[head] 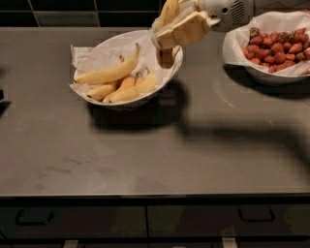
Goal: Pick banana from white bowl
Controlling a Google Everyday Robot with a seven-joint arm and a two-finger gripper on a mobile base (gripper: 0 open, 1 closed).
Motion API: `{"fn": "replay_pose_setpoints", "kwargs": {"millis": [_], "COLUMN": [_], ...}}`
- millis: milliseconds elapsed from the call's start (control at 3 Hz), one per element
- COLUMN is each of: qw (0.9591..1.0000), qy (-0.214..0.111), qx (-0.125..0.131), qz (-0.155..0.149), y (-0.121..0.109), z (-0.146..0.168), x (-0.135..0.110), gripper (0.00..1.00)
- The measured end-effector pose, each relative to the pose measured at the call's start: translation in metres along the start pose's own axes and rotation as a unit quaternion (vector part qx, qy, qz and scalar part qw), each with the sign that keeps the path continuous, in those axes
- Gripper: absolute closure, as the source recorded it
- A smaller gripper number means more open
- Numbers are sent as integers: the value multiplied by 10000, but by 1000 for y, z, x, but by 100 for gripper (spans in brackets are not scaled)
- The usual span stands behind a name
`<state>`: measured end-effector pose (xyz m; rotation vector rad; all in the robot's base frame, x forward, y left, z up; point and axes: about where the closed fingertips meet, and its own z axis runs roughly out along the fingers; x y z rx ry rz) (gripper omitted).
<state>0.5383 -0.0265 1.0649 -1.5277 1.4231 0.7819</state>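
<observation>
Banana (169,10) curved, yellow; pinched btwn gripper (167,41) fingers (186,29) above round, crinkly-paper-lined white bowl (101,55).

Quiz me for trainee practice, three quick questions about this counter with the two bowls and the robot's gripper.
1. True or false: the gripper is above the far right rim of the white bowl, shut on the banana.
2. Where does the bowl of strawberries stand? A) to the right of the white bowl B) to its left C) in front of it
3. Fill in: the other bananas in the white bowl lie on crinkled white ____.
Key: 1 true; 2 A; 3 paper.
</observation>
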Motion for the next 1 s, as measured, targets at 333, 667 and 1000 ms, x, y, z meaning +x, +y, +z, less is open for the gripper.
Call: {"fn": "replay_pose_setpoints", "kwargs": {"millis": [333, 667, 1000], "qw": [9980, 9967, 9967], "qy": [-318, -251, -251], "qx": [458, 489, 489], "qz": [301, 600, 600], "y": [40, 50, 50], "z": [-18, -18, -18], "x": [-17, 7, 7], "gripper": [100, 100, 100]}}
